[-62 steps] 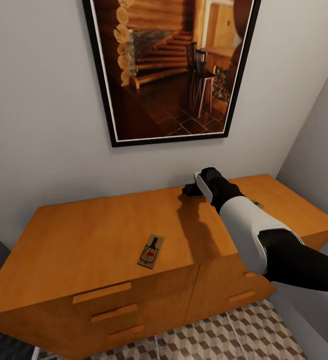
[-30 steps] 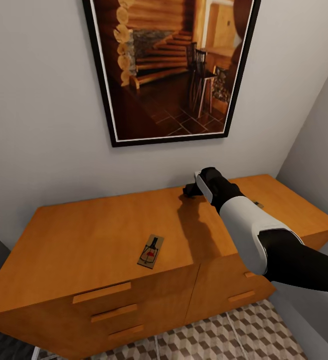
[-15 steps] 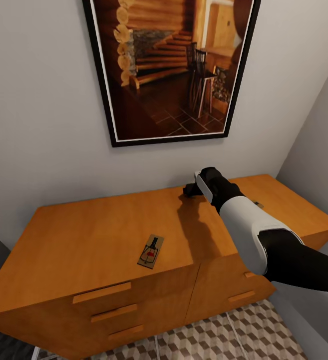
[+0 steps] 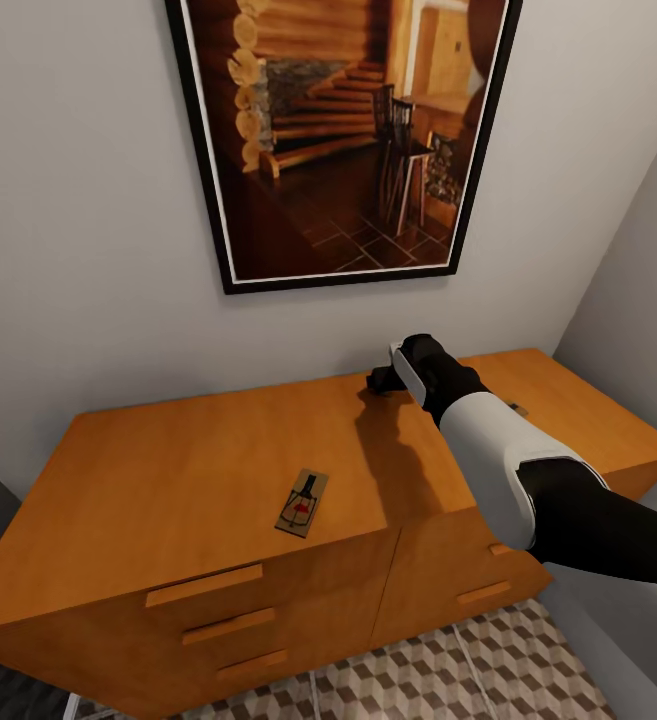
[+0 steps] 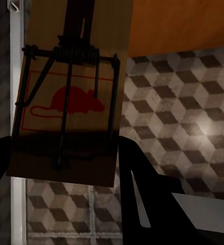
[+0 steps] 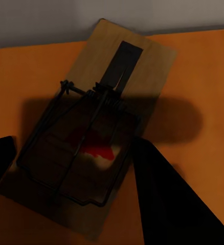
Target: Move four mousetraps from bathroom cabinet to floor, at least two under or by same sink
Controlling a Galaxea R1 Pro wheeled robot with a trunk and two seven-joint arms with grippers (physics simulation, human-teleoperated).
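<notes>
At the cabinet's [image 4: 208, 470] back edge by the wall, the right gripper [image 6: 73, 168] straddles a mousetrap [image 6: 94, 138], fingers spread either side. Another mousetrap [image 4: 302, 503] lies near the front edge. The left gripper [image 5: 66, 163] clamps a third mousetrap [image 5: 73, 97] above the bathroom floor [image 5: 178, 117].

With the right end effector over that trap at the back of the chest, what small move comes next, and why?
Probably shut the right end effector on the flat brown wooden mousetrap: its dark fingers straddle the board, which lies flat on the orange-brown wooden cabinet, apparently ungripped.
</notes>
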